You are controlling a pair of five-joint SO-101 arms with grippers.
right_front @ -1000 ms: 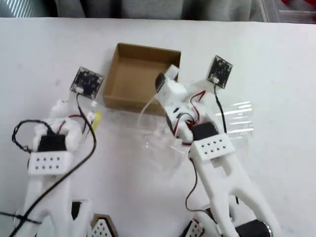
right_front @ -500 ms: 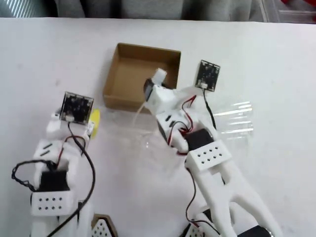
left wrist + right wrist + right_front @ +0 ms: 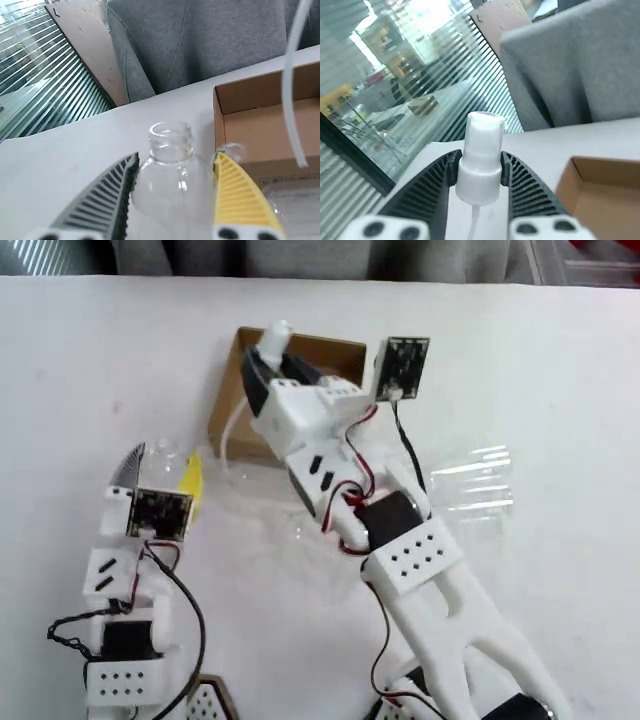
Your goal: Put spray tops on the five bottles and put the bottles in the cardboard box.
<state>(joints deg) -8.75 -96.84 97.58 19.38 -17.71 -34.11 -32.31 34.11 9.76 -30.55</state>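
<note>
Swung leftward above the cardboard box (image 3: 338, 358), the right pincer (image 3: 478, 156) clamps a spray top (image 3: 480, 172) between its nearly closed fingers (tube dangling beneath). The left pincer (image 3: 175, 162) has drawn back, and its fingers press an open-necked bottle (image 3: 171, 172), with the box just beyond the yellow finger.

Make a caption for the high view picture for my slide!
Left gripper grips an uncapped bottle; right gripper holds a spray top at a far corner of the cardboard box.
</note>
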